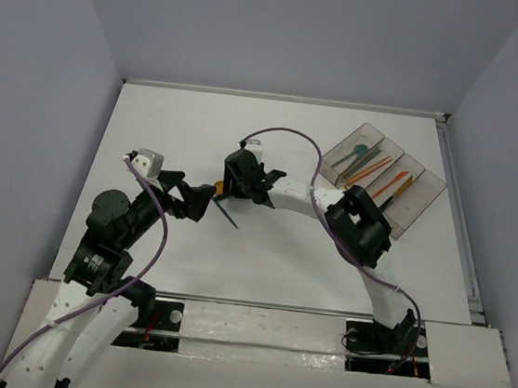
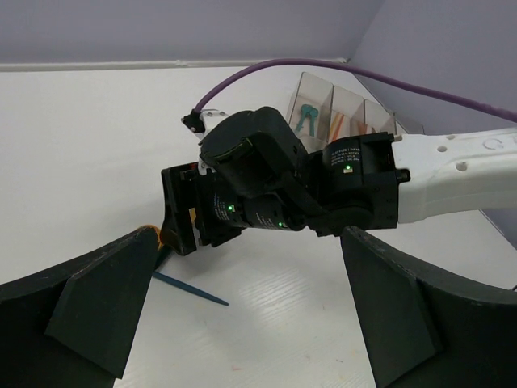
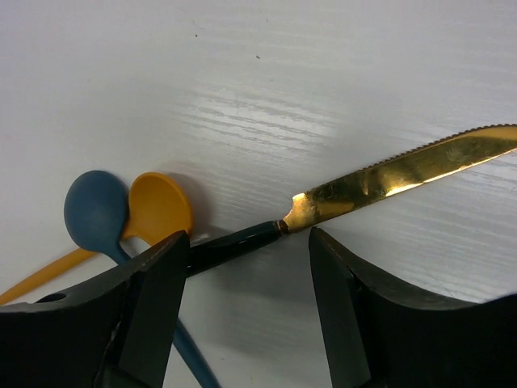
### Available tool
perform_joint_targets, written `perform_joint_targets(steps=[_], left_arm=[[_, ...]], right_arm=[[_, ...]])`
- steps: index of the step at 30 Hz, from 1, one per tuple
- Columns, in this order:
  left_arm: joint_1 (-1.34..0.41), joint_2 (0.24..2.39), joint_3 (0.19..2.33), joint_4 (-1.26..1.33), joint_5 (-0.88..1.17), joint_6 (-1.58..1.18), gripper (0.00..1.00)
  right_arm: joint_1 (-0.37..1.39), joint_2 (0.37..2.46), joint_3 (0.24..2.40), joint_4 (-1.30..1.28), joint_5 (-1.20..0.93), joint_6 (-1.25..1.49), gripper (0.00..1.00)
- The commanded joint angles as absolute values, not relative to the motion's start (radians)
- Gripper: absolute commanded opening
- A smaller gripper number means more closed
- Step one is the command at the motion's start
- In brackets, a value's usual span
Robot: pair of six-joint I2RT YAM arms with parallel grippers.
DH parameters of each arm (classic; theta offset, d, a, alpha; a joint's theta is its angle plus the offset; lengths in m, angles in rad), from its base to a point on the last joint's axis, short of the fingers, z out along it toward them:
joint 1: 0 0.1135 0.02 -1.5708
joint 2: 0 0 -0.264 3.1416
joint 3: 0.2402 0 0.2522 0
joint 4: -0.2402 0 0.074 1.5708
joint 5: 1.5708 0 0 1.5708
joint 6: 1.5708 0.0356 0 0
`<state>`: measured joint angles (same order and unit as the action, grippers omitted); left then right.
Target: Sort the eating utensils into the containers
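From above, the containers [image 1: 384,177] stand in the far right corner of the worktop, set at a slant to its edges. They are four narrow bins in a row. Teal pieces [image 1: 357,154] lie in the bin farthest to the left, and orange pieces [image 1: 393,183] lie in the middle ones. The two arms meet near the middle of the worktop, a little toward the left edge. There the left gripper [image 1: 194,203] faces the right gripper [image 1: 229,187], and the two are close together. A thin dark blue utensil [image 1: 228,215] lies on the table just beside them, on the near side.

In the left wrist view, the left gripper's fingers [image 2: 89,299] are spread wide and hold nothing. The right gripper is straight in front of them, low over the table. The dark blue utensil lies on the white surface under it. The containers show behind, by the far edge.

In the right wrist view, the right gripper's fingers [image 3: 153,307] are apart and not closed on anything. A knife [image 3: 388,174] with a golden serrated blade and a dark handle lies across the gap. Its handle runs to the finger at the left of the picture. A blue spoon [image 3: 95,212] and an orange spoon [image 3: 161,206] lie bowl by bowl, touching, just beside that finger.
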<state>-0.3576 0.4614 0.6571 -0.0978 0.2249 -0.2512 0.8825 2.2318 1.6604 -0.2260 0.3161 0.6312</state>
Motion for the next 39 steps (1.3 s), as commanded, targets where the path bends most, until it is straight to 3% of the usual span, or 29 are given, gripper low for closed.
perform_joint_targets(steps=[1,5,10,17,22,26,30,33,37,39], left_arm=[[-0.351,0.453,0.689,-0.061,0.236,-0.247,0.99],[-0.351,0.453,0.689,-0.063,0.235,-0.247,0.99],[-0.351,0.454,0.689,-0.063,0.235,-0.247,0.99],[-0.351,0.456,0.689,-0.061,0.232,-0.247,0.99],[-0.351,0.456,0.689,-0.063,0.233,-0.247,0.99],[-0.351,0.456,0.689,-0.063,0.233,-0.247,0.99],[-0.351,0.454,0.687,-0.063,0.233,-0.247,0.99],[-0.351,0.454,0.687,-0.061,0.236,-0.245,0.99],[-0.351,0.453,0.687,-0.061,0.238,-0.247,0.99],[-0.351,0.451,0.689,-0.060,0.239,-0.247,0.99]], right_arm=[[0.877,2.230,1.614,-0.285,0.399,0.612,0.66],[0.877,2.188,1.536,-0.238,0.410,0.575,0.63],[0.867,2.155,1.473,-0.241,0.413,0.511,0.50],[0.825,2.111,1.396,-0.235,0.399,0.450,0.47],[0.816,2.117,1.394,-0.278,0.379,0.403,0.32],[0.816,2.108,1.359,-0.307,0.384,0.422,0.32],[0.805,2.092,1.321,-0.337,0.383,0.449,0.43],[0.805,2.076,1.290,-0.367,0.420,0.471,0.44],[0.805,2.043,1.243,-0.373,0.463,0.477,0.35],[0.805,2.045,1.236,-0.373,0.460,0.479,0.18]])
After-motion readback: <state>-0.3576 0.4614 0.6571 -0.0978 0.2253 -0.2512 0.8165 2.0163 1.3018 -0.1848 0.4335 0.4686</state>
